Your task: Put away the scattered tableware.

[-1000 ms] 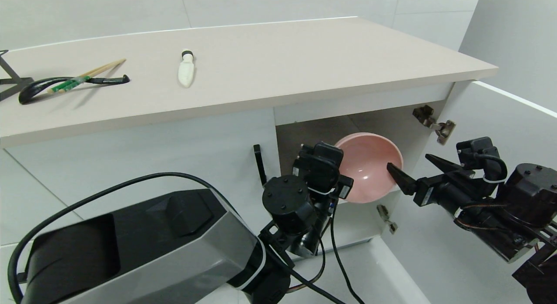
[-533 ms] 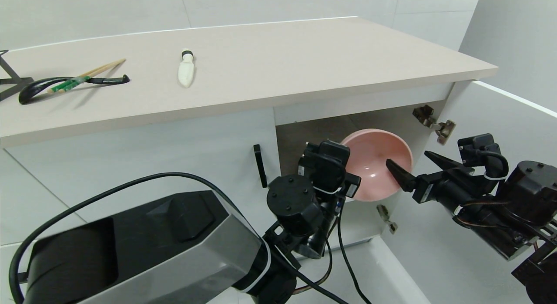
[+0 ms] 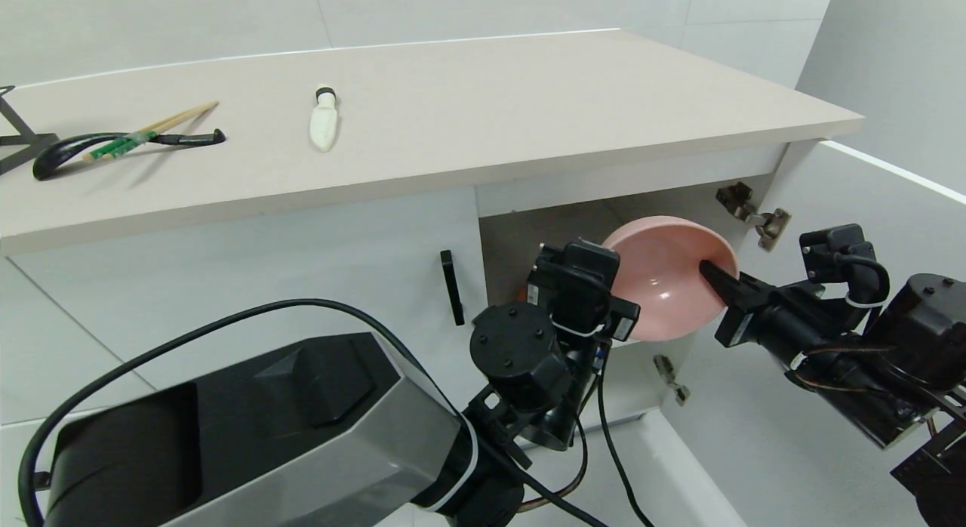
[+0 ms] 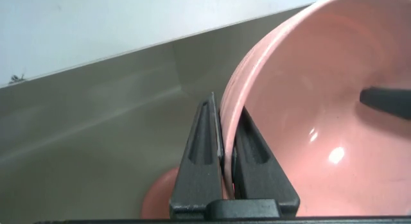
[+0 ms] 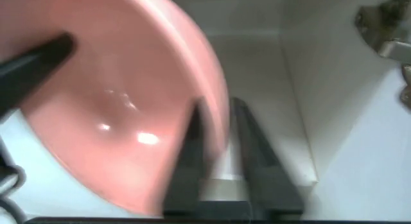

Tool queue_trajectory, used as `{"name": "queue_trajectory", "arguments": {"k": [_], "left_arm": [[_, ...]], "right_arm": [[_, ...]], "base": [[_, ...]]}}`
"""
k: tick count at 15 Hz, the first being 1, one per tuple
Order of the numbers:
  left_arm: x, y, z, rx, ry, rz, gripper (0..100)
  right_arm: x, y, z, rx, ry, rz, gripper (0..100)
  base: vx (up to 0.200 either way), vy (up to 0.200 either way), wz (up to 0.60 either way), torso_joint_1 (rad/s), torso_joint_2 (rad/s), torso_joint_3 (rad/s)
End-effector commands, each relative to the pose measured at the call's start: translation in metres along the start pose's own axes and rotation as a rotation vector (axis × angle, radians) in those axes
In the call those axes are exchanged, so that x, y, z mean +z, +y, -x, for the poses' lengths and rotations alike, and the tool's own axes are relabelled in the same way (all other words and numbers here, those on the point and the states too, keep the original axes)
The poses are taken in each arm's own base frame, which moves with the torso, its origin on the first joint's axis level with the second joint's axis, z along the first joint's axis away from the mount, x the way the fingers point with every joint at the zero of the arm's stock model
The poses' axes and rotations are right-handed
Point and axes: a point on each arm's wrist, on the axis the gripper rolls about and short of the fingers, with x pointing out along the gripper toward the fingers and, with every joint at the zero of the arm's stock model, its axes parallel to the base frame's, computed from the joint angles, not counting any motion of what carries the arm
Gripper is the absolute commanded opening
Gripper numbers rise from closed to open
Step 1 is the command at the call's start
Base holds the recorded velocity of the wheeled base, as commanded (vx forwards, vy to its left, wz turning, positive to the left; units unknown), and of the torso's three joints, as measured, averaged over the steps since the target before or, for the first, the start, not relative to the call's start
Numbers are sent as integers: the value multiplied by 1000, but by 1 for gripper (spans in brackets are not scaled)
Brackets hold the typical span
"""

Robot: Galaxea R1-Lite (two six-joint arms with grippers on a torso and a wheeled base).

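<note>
A pink bowl hangs tilted in the mouth of the open cabinet under the counter. My left gripper is shut on the bowl's rim, one finger inside and one outside. From the other side, my right gripper sits on the opposite rim, with one finger inside the bowl and the other behind it. In the right wrist view its fingers stand close on either side of the rim. Chopsticks, a black spoon and a white utensil lie on the countertop.
The cabinet door stands open at the right, its hinges close to the bowl. A black handle marks the shut door to the left. Another pink object lies low inside the cabinet.
The left gripper carried the bowl up and to the right, toward the hinge side. The right gripper, open and apart from the bowl before, moved in and closed onto its rim.
</note>
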Motion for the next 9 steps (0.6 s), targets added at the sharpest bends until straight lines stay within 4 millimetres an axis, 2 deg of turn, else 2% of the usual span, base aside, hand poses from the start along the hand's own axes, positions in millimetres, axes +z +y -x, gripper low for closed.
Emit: {"name": "queue_trajectory", "arguments": {"k": [1, 2, 3, 7, 9], "left_arm": [[0, 1, 0, 3, 0, 0, 0], [1, 0, 0, 2, -2, 3, 0], [2, -1, 0, -2, -4, 4, 100], [8, 0, 1, -1, -12, 11, 100], [16, -7, 6, -22, -21, 41, 100]], "right_arm": [[1, 0, 0, 2, -5, 0, 0], [1, 0, 0, 2, -4, 0, 0], [1, 0, 0, 2, -4, 0, 0], [1, -3, -1, -12, -8, 2, 0], [1, -7, -1, -24, -7, 4, 0]], "base": [[0, 0, 0, 0, 0, 0], [0, 0, 0, 0, 0, 0], [0, 0, 0, 0, 0, 0], [0, 0, 0, 0, 0, 0], [0, 0, 0, 0, 0, 0]]}}
